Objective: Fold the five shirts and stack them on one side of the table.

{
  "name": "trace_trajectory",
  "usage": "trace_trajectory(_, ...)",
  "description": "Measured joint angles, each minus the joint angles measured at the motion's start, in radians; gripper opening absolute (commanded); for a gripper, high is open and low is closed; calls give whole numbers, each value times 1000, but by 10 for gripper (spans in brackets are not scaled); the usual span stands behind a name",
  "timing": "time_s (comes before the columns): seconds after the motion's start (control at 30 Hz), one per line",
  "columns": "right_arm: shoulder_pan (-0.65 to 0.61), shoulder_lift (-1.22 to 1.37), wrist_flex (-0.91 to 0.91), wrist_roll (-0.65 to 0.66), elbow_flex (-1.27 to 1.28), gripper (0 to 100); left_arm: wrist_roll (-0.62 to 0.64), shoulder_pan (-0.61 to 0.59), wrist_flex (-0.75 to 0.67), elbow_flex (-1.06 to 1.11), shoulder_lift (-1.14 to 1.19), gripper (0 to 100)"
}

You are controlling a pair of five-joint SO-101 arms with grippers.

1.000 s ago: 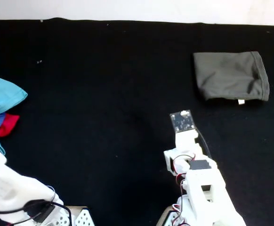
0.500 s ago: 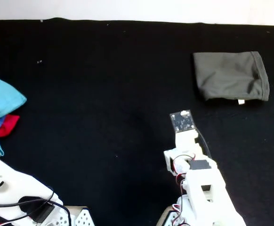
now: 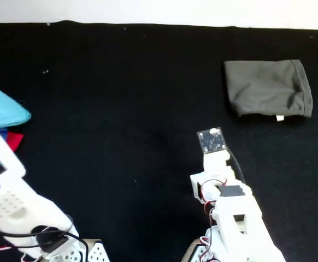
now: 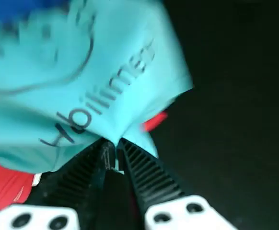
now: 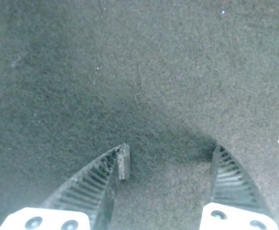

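A turquoise shirt (image 3: pixel 3 112) lies at the table's left edge, on top of a red shirt (image 3: pixel 12 140) and a blue one. My left gripper (image 4: pixel 114 149) is shut on a pinch of the turquoise shirt (image 4: pixel 82 81), with red cloth (image 4: pixel 7 184) beside it. The left arm (image 3: pixel 9 202) stands at the left front. A folded grey shirt (image 3: pixel 268 87) rests at the back right. My right gripper (image 5: pixel 168 160) hangs open over bare black cloth near the table's middle, with the right arm (image 3: pixel 224 191) at the front.
A black cloth (image 3: pixel 126 98) covers the table, and its wide middle lies bare. A pale wall runs along the far edge. The arm bases stand at the front edge.
The left arm has swung up and towards the shirt pile at the left edge, covering part of the turquoise shirt. The right arm has kept still.
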Motion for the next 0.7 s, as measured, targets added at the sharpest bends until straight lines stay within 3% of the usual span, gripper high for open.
trace_trajectory(0.37,0,0,0,0,0,264,-12,483,46,-241,-270,8)
trace_trajectory(0.57,0,0,0,0,0,264,-175,717,46,-345,-293,8)
trace_trajectory(0.7,0,0,-14,0,0,264,-215,836,46,-404,-293,8)
